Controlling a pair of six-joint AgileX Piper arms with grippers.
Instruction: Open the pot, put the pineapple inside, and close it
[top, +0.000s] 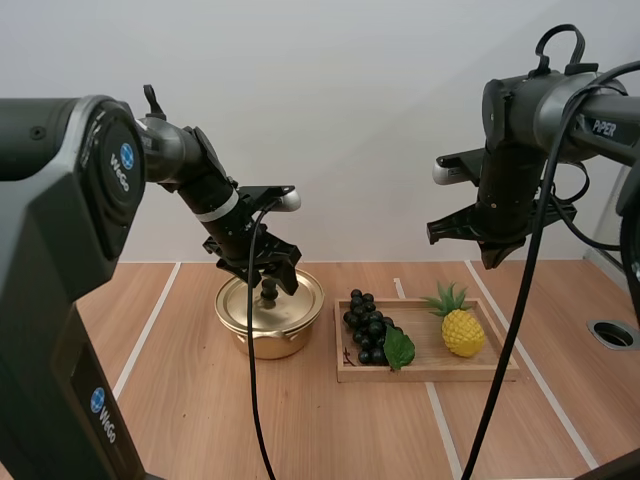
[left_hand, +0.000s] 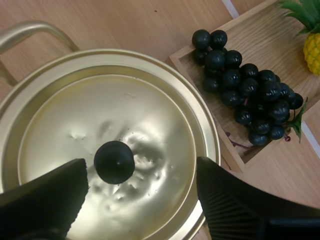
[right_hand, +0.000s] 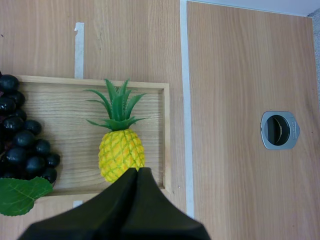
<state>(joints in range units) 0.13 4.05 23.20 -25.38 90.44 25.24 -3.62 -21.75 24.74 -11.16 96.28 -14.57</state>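
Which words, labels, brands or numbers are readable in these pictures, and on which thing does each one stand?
"PiPER": white letters on the right arm.
White lettering beside a round blue mark, twice on the left arm: too unclear to read with certainty.
No text on the pot, tray, pineapple or grapes.

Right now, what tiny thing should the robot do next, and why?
Probably shut the left gripper on the knob. Its open fingers stand either side of it, and the lid covers the pot, so the pineapple cannot go in yet.
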